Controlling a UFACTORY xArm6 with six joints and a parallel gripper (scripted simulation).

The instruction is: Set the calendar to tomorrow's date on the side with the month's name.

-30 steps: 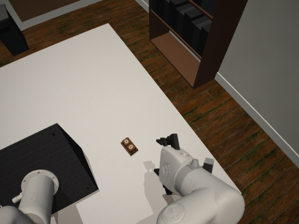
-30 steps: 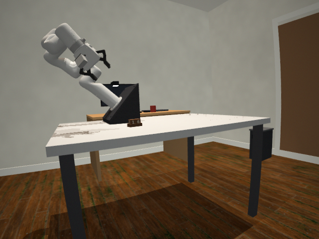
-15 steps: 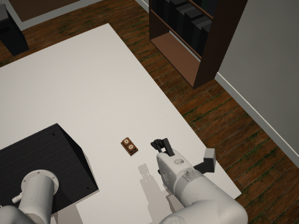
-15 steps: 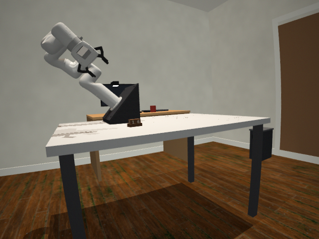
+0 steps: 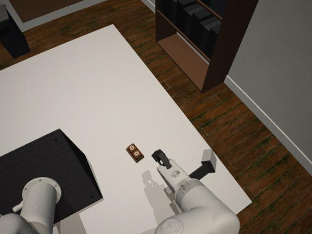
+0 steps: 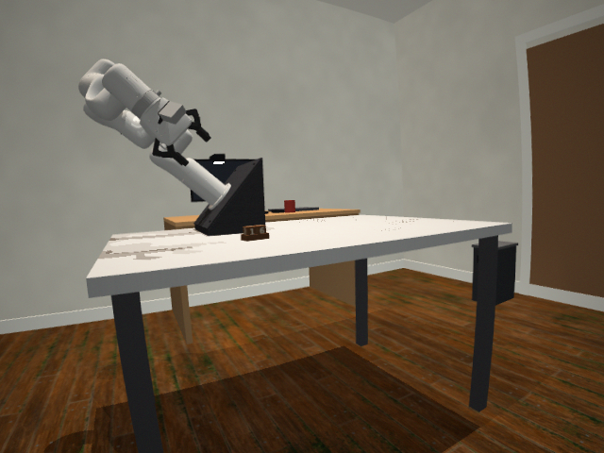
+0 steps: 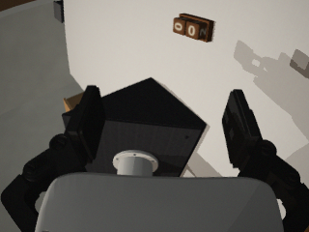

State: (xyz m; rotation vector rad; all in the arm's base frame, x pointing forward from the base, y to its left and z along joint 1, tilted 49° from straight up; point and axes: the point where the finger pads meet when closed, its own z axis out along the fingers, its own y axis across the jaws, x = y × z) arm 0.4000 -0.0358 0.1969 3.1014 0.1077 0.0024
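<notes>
The calendar point(image 5: 135, 152) is a small brown tray that stands flat on the white table with two brown cubes side by side in it. Both top faces show a 0. In the exterior view the calendar point(image 6: 254, 232) shows the digits 1 and 6 on its side; any month name is too small to read. In the wrist view the calendar point(image 7: 193, 27) lies far off near the top. My gripper point(image 5: 161, 158) hangs high above the table, to the right of the calendar and well apart from it. The gripper point(image 6: 193, 148) is open and empty, with the fingers wide apart in the wrist view point(image 7: 161, 112).
The black wedge-shaped arm base point(image 5: 45, 171) stands on the table left of the calendar. The table's right edge point(image 5: 221, 161) runs close to the gripper. A bookshelf point(image 5: 201, 37) stands on the floor beyond it. A desk with a red mug point(image 6: 289, 205) stands behind the table.
</notes>
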